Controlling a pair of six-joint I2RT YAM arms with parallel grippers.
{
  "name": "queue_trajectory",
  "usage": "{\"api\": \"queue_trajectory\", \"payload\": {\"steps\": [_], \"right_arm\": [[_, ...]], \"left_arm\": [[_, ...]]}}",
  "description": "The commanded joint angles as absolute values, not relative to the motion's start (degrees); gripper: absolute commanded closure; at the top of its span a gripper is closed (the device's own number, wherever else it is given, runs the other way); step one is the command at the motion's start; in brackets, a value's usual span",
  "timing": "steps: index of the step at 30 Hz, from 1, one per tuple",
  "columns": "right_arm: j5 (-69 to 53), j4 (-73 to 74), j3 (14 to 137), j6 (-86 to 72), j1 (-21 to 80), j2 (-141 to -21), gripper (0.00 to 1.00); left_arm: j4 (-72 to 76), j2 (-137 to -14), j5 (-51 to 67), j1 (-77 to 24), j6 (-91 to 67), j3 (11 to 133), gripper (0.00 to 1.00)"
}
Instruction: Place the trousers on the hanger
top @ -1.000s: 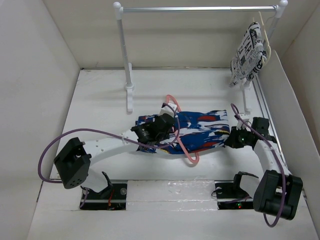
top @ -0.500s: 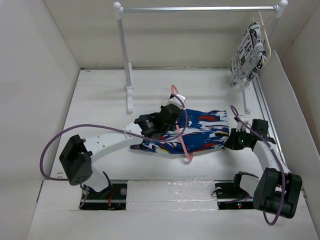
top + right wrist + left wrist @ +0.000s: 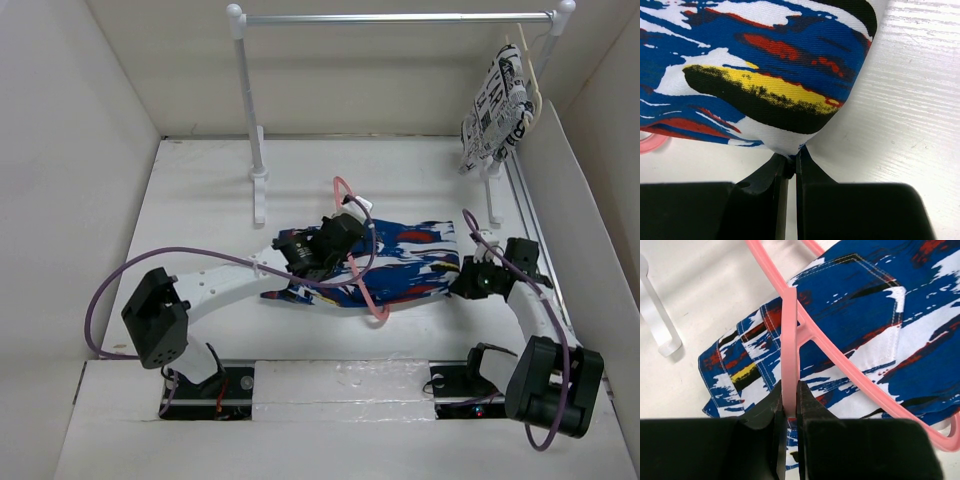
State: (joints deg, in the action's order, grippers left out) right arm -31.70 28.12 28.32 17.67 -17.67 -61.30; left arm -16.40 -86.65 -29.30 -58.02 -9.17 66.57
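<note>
Top external: the trousers [image 3: 420, 262] lie on the counter [image 3: 200, 200]. Left wrist: the left hand [image 3: 788, 400] is shut on the stiff, light hanger [image 3: 790, 340], with the cloth just beyond it. Right wrist: the right hand [image 3: 791, 165] pinches the soft, floppy trousers' edge, likely a good hold.

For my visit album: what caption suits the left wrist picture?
Black jaws pinch the pink hanger over the blue splashed trousers on the white table.

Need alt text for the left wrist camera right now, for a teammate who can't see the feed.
The left gripper is shut on a thin bar of the pink hanger, whose frame crosses over the blue splash-patterned trousers lying on the white table. A white rack foot stands at the upper left.
</note>
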Motion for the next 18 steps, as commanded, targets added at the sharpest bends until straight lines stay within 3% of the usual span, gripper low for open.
{"api": "queue_trajectory", "payload": {"steps": [1, 11, 18], "right_arm": [[-32.9, 24.7, 31.3, 19.0, -19.1, -60.2, 1.00], [-33.0, 20.8, 41.2, 18.3, -12.4, -67.0, 1.00], [-30.3, 16.0, 42.1, 15.1, -9.9, -69.5, 1.00]], "left_arm": [[-19.2, -82.5, -27.7, -57.0, -3.1, 67.4, 1.00], [-28.6, -84.8, -9.5, -58.9, -0.4, 76.5, 1.00], [-33.2, -86.0, -4.8, -58.9, -1.6, 76.8, 1.00]]}}
